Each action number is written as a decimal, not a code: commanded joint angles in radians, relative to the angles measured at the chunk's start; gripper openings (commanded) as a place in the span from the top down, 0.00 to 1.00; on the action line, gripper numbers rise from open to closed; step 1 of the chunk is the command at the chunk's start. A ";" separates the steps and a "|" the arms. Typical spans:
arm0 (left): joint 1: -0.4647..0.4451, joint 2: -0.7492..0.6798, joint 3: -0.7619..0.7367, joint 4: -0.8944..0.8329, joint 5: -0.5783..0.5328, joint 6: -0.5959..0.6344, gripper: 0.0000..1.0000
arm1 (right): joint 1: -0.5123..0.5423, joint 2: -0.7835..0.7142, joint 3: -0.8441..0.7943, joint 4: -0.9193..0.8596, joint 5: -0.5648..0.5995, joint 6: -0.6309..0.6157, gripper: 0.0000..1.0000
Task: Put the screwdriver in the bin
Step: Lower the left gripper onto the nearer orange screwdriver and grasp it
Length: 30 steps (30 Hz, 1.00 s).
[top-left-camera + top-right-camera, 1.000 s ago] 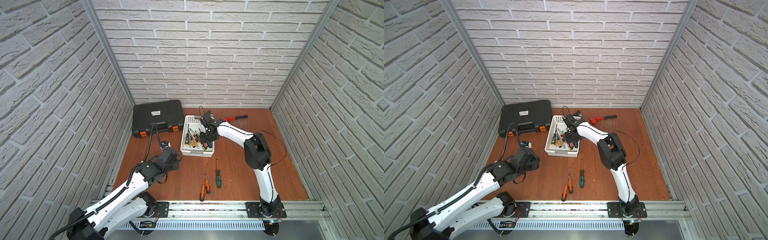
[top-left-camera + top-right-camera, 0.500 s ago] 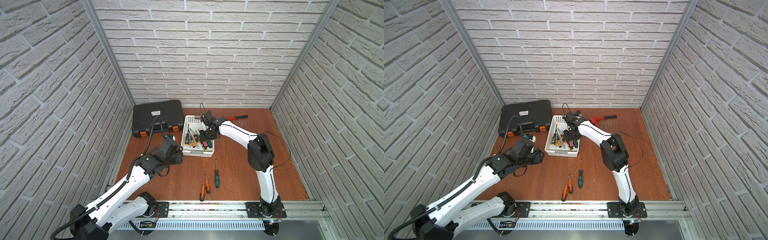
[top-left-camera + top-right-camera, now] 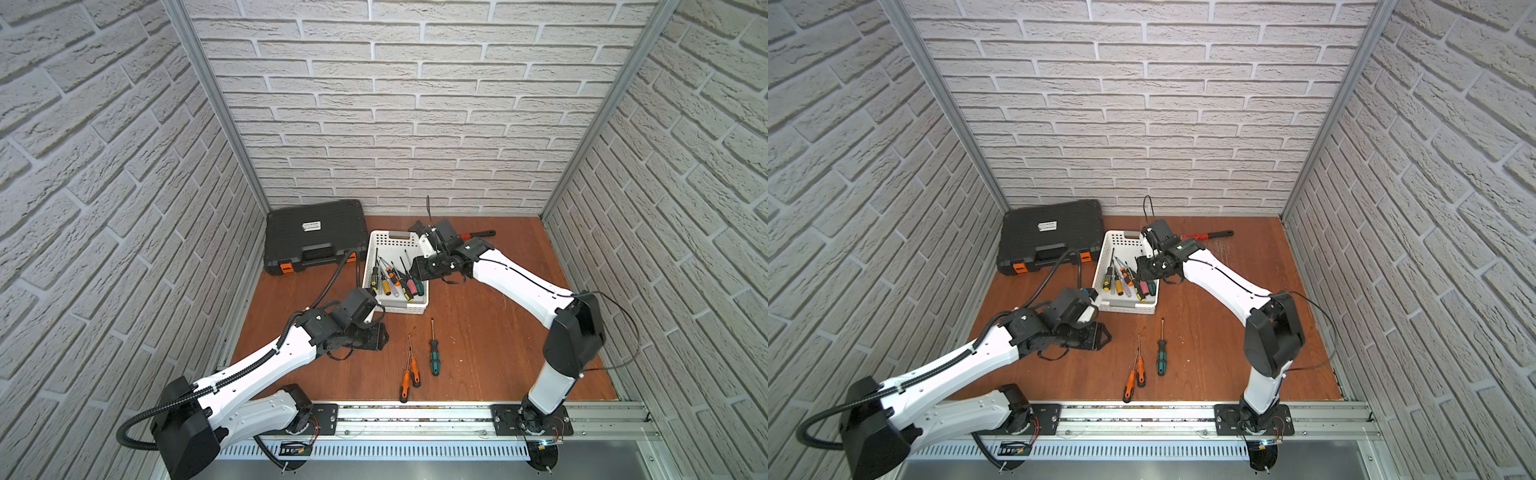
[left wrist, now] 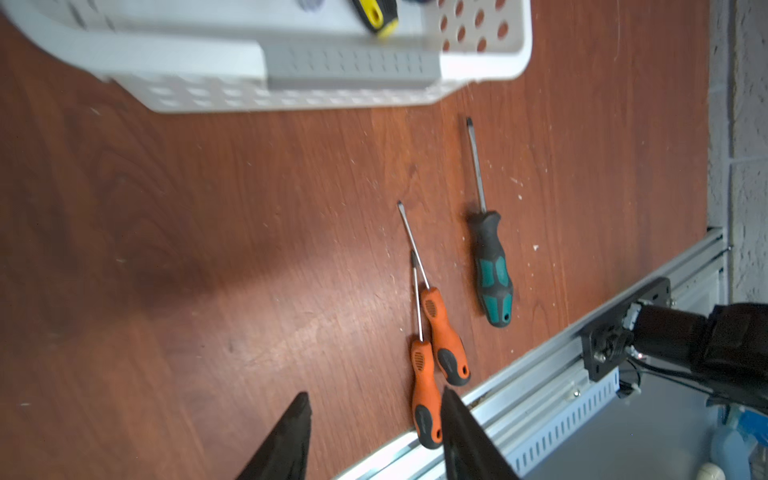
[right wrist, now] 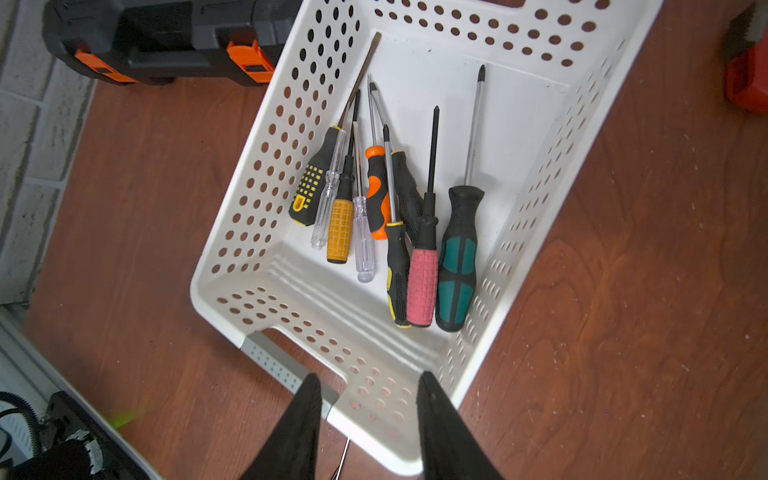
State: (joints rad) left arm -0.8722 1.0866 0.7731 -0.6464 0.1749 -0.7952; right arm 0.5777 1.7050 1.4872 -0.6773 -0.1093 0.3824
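Partway: left gripper [image 4: 374, 395] open, empty, near white perforated plastic bin [image 3: 405, 306] holding a pile of screwdrivers [image 5: 422, 282]; two orange-handled screwdrivers [image 4: 440, 328] and a green-and-black-handled screwdriver [image 4: 492, 274] left on brown wooden tabletop [image 3: 478, 332]; right gripper [image 5: 369, 376] open, empty over bin's rim.

A small white label [image 3: 311, 226] sits on the lid of the black tool case [image 3: 291, 243] at the far left of the surface, seen in both top views. It seems to carry dark print, too small to read. No other writing is legible.
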 commanded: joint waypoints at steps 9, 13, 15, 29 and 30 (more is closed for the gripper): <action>-0.263 0.203 -0.004 0.139 0.001 -0.124 0.49 | 0.028 -0.188 -0.198 0.117 0.025 0.053 0.61; -0.296 0.272 0.022 0.120 0.006 -0.128 0.50 | 0.028 -0.182 -0.202 0.095 0.032 0.051 0.61; -0.311 0.290 0.022 0.123 0.011 -0.132 0.50 | 0.028 -0.187 -0.218 0.105 0.025 0.054 0.61; -0.350 0.425 0.089 0.064 0.023 -0.120 0.51 | 0.027 -0.221 -0.227 0.078 0.070 0.052 0.61; -0.350 0.431 0.091 0.061 0.022 -0.121 0.51 | 0.027 -0.228 -0.232 0.080 0.071 0.052 0.61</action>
State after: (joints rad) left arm -1.2133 1.5024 0.8371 -0.5514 0.2001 -0.9279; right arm 0.6014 1.5330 1.2556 -0.6029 -0.0658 0.4309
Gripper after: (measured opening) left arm 0.491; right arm 0.386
